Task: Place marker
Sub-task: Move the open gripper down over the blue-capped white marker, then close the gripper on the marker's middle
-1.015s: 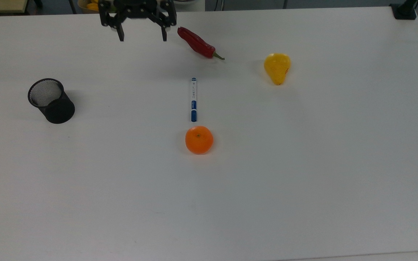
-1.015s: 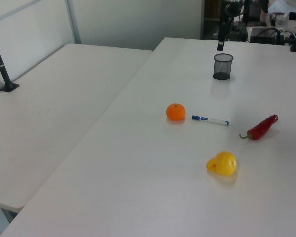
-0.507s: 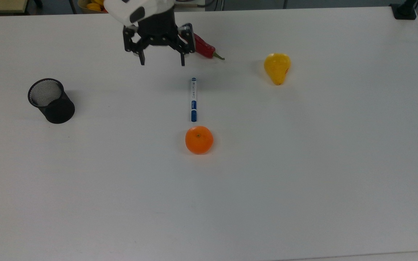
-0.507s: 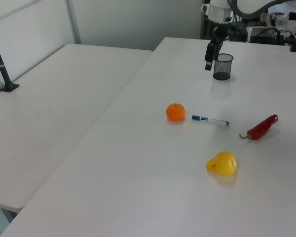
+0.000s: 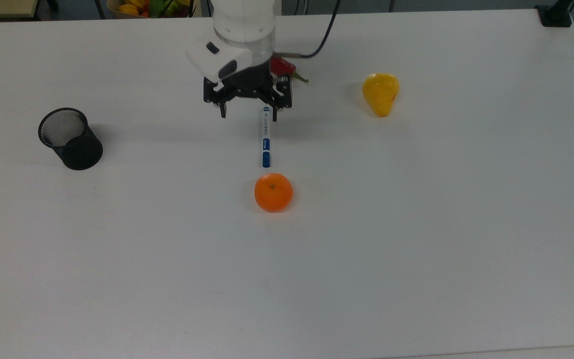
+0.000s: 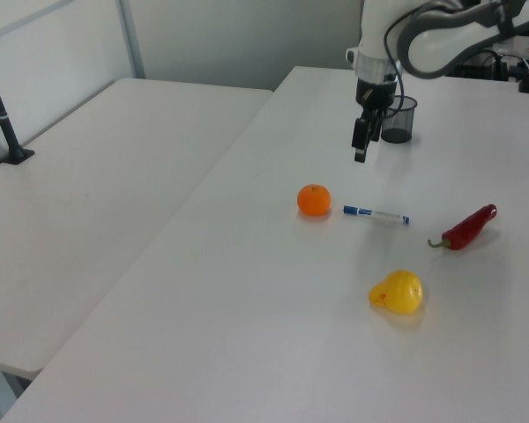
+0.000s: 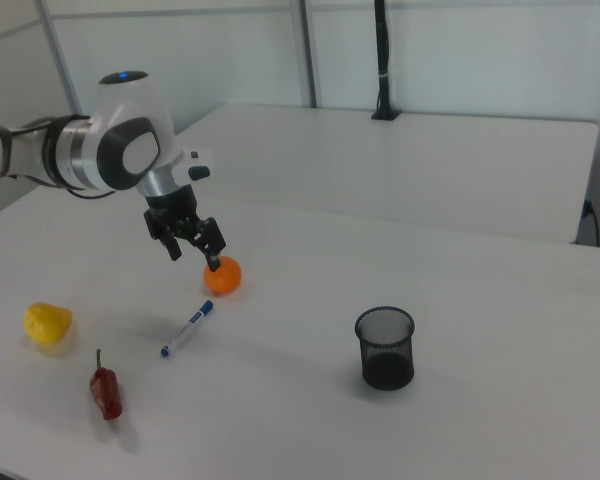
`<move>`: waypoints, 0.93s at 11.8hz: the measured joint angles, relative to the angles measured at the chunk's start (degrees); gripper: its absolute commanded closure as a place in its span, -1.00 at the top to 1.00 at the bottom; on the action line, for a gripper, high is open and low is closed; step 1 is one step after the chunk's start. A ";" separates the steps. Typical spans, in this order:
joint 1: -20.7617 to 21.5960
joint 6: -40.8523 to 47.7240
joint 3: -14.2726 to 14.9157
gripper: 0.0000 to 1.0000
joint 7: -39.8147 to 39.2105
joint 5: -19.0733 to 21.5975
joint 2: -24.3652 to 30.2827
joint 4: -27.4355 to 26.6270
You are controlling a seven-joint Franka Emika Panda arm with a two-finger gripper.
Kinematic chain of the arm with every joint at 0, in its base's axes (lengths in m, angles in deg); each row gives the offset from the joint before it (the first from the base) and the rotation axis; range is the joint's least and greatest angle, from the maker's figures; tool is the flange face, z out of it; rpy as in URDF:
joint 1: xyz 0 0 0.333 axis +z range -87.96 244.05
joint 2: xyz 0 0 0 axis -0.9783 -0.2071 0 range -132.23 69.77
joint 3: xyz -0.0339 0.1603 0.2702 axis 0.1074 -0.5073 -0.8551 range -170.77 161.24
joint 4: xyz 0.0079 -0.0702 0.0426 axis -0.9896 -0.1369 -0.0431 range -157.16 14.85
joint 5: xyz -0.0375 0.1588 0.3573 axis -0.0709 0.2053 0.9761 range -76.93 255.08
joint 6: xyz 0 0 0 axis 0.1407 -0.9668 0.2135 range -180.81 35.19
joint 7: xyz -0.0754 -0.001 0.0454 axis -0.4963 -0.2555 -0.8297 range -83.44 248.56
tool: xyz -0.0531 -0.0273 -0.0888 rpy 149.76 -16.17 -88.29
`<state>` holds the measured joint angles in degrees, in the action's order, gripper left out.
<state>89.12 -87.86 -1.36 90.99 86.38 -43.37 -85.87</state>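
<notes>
While the marker lies untouched: jaws spread wide, holding nothing
Gripper (image 5: pixel 248 117): upper centre of the top view, hanging above the table (image 5: pixel 416 249), over the marker's far end; in the right view (image 7: pixel 192 256) it is well off the surface
Marker (image 5: pixel 265 137): flat on the table, centre of the top view, blue cap toward the orange (image 5: pixel 273 192), near it but apart
Others: black mesh cup (image 5: pixel 70 138) at the top view's left, yellow pear (image 5: pixel 380 92) at its upper right, red chilli (image 7: pixel 105 391) lower left in the right view
Handling, my guess: light, stiff, smooth barrel, apt to roll
Hold: across the white barrel at mid-length, jaws square to its axis
</notes>
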 measured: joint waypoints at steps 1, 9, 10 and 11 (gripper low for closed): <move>0.23 -1.59 -0.60 1.00 2.49 -1.94 -1.73 -0.09; 0.46 -4.70 -2.52 0.51 6.07 -6.49 -8.79 -0.45; 0.47 -5.59 -2.74 0.48 6.11 -6.70 -9.17 -0.59; 0.47 -7.39 -2.88 0.40 6.14 -6.75 -9.45 -1.09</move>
<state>89.58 -95.24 -4.24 97.13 79.63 -52.82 -86.97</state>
